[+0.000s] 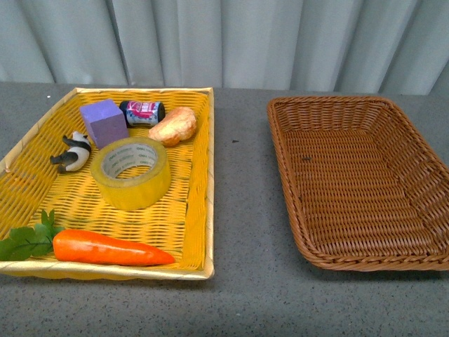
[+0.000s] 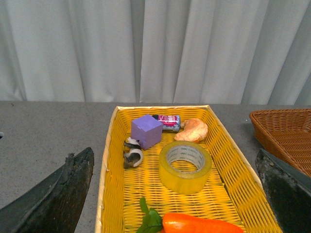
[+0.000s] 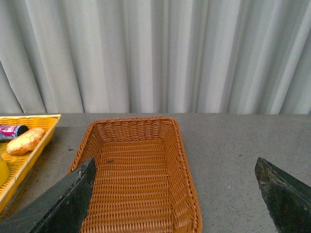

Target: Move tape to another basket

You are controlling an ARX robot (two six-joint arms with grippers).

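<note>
A: Listing item one: where does the tape lie?

B: Tape, one roll, yellowish, lying flat with its white core facing up. In the front view it sits left of centre, in the middle of the yellow tray.

A: What are its neighbours in that tray?

B: A purple block is just behind it, toward the upper left. A small can and a bread roll are beside the block. A panda figure is to the tape's left, and a carrot lies along the tray's lower edge. None of them touches the roll.

A: And the left gripper?

B: Released. Its two dark fingers are spread wide and hold nothing. In the left wrist view the tape shows in the gap between them, farther out, and is clear of both.

A: The right gripper?

B: Also spread wide and holding nothing. It frames the brown wicker basket, not the roll.

A: Where is that basket in the front view?

B: The brown wicker basket fills the right of the frame and has nothing in it. A strip of grey table separates it from the tray, well apart from the tape. Neither arm shows in the front view.
</note>
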